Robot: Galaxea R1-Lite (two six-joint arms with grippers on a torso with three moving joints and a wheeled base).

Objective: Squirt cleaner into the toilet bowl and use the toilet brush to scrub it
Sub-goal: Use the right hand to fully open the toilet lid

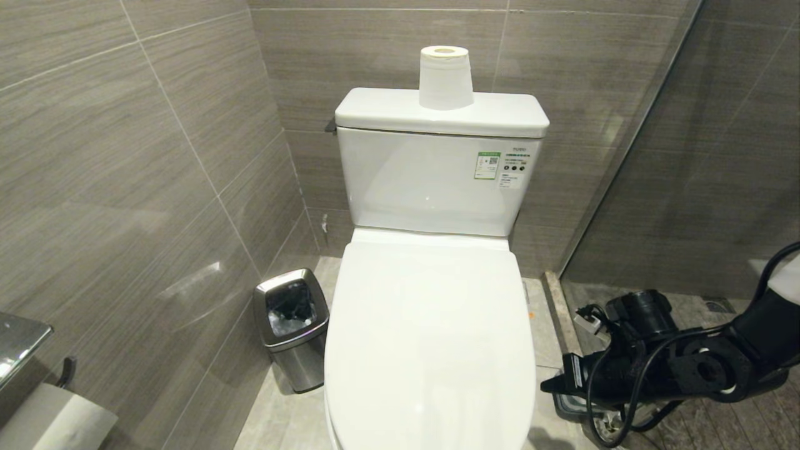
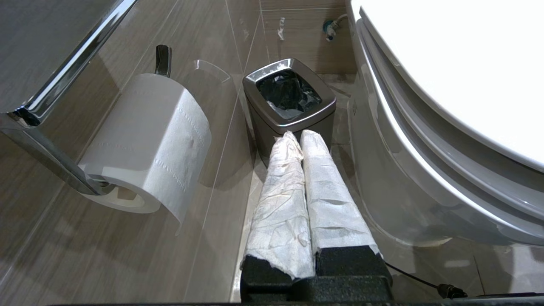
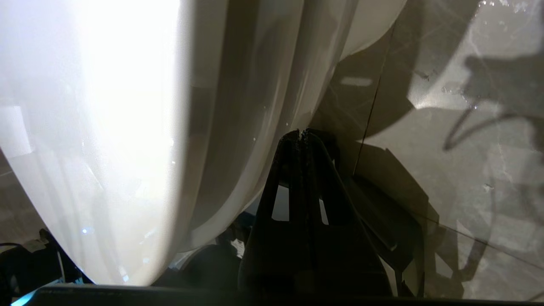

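Right arm [image 1: 700,369]: matte black housing, rounded joint segments, cylindrical black module on top.
Right arm cabling: black cables [image 1: 631,387] looped loosely along the housing; a small grey connector near the cylinder.
Right gripper [image 3: 301,135]: two black tapered fingers with slotted cut-outs in the frame.
Left gripper [image 2: 302,138]: two long fingers wrapped in creased white paper-like material; black textured base blocks.
Left gripper cabling: thin black wire with plug beside the base.

White toilet bowl [image 2: 382,170], lid down
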